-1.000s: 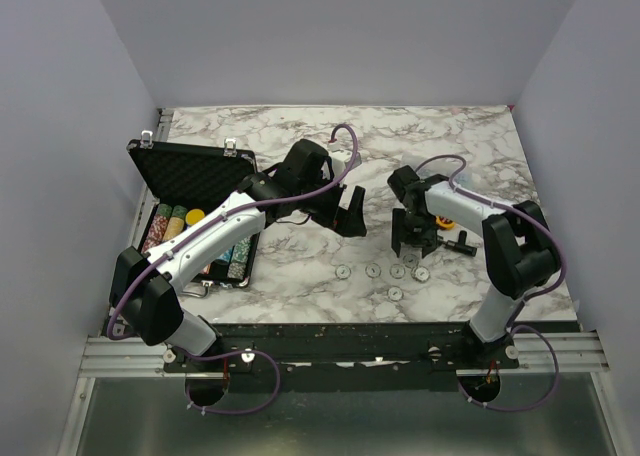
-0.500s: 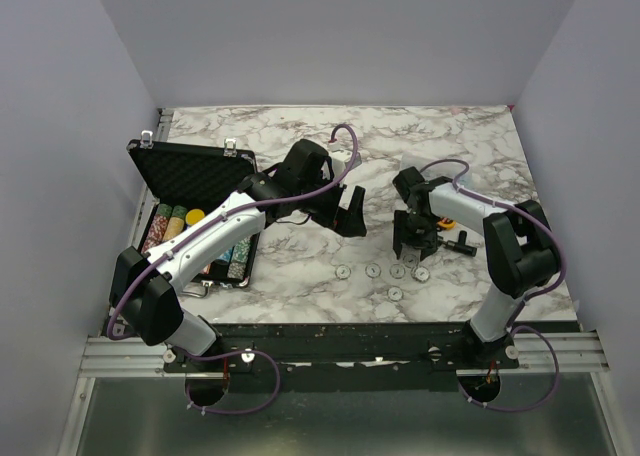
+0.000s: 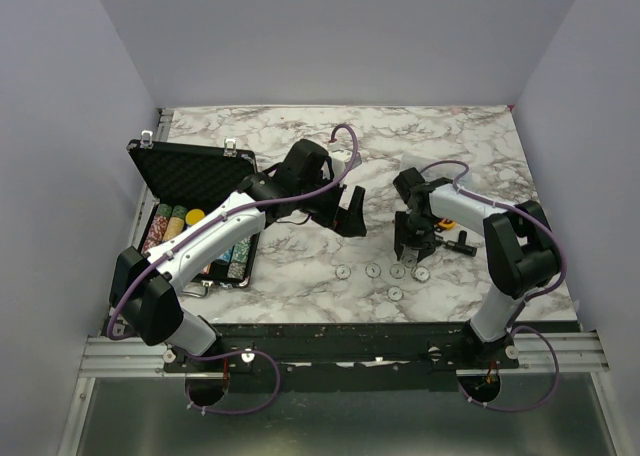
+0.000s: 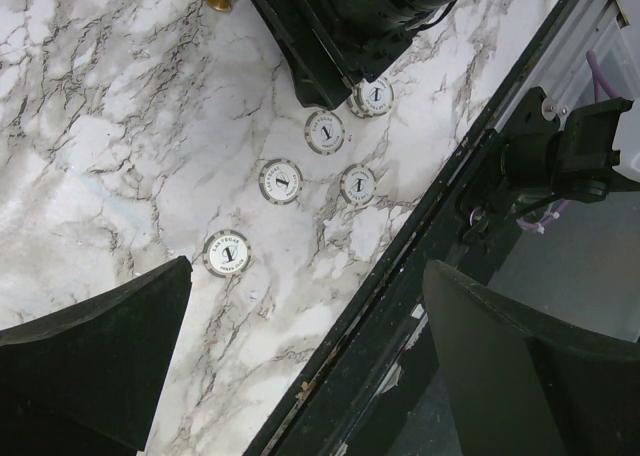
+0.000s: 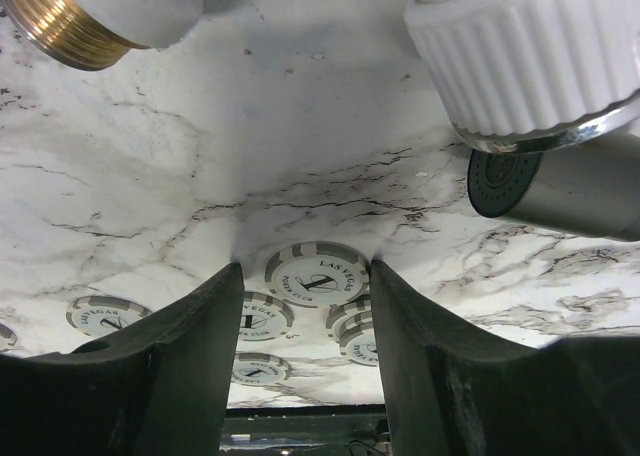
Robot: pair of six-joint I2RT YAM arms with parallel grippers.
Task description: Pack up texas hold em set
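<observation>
Right gripper (image 5: 305, 276): fingers apart, low over the marble table (image 3: 290, 266); straddling one white poker chip (image 5: 317, 274), not clamped on it
Left gripper (image 4: 305, 366): fingers wide apart, holding nothing
Loose white chips (image 3: 372, 270): scattered near the table's front edge
Black case (image 3: 195, 171): open at left, lid up; coloured chip rows (image 3: 170, 221) inside

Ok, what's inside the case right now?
Rows of coloured chips lie in the base of the open case, showing on either side of the left arm. The arm crosses over the middle, so the rest of the inside is hidden.
</observation>
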